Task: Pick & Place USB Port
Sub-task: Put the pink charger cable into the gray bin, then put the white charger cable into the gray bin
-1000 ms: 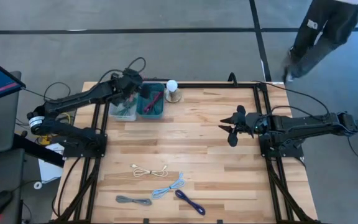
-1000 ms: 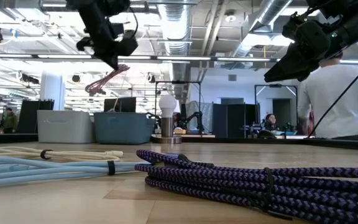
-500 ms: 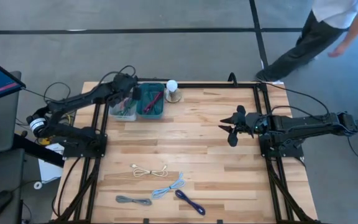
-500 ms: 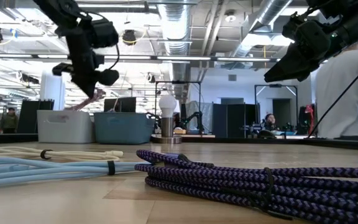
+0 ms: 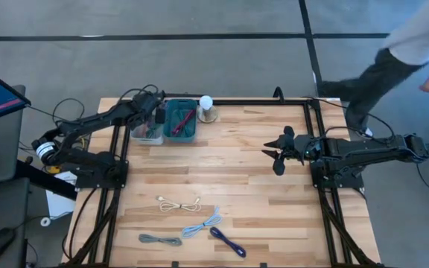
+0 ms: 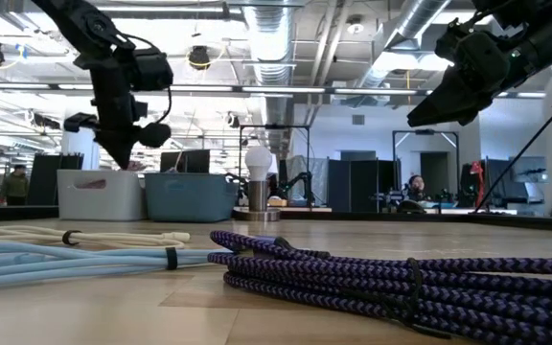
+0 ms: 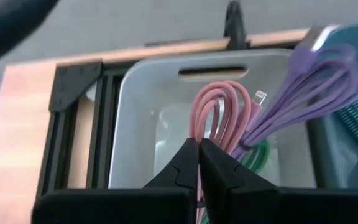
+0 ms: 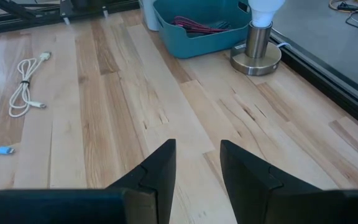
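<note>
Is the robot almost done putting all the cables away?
Not yet. Cables already sit in the white bin and teal bin. The left gripper, shut on the pink cable, holds it over the white bin. Four cables wait on the table. The right gripper hangs open.

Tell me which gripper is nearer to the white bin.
Left. The left gripper is shut on the pink cable directly above the white bin; the right gripper hovers open over mid-table, well away from it.
</note>
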Action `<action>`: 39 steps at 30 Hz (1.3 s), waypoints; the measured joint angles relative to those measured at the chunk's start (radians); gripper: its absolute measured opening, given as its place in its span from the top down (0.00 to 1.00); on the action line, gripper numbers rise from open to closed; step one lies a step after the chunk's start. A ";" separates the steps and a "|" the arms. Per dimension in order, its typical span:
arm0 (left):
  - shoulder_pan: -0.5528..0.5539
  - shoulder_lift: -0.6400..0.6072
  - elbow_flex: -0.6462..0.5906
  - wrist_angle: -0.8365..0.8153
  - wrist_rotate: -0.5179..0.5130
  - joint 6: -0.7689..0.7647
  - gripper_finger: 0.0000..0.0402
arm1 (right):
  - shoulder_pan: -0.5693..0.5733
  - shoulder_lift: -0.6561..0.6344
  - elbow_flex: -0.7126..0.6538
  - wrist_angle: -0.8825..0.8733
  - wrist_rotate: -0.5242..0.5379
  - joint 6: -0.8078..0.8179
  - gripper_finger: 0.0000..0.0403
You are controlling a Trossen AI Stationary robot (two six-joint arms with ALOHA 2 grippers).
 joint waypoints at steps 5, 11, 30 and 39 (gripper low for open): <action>0.023 0.000 -0.028 0.006 0.044 -0.005 0.98 | 0.000 0.000 0.000 0.000 0.000 0.000 0.71; 0.023 0.000 -0.035 0.047 0.033 -0.009 0.92 | 0.000 0.000 0.000 0.000 0.000 0.000 0.71; -0.082 -0.018 -0.031 0.094 0.372 0.359 0.77 | 0.000 0.000 0.000 0.001 0.000 -0.003 0.71; -0.388 -0.095 -0.031 0.107 0.497 0.369 0.83 | 0.000 0.000 0.000 0.038 0.000 -0.003 0.71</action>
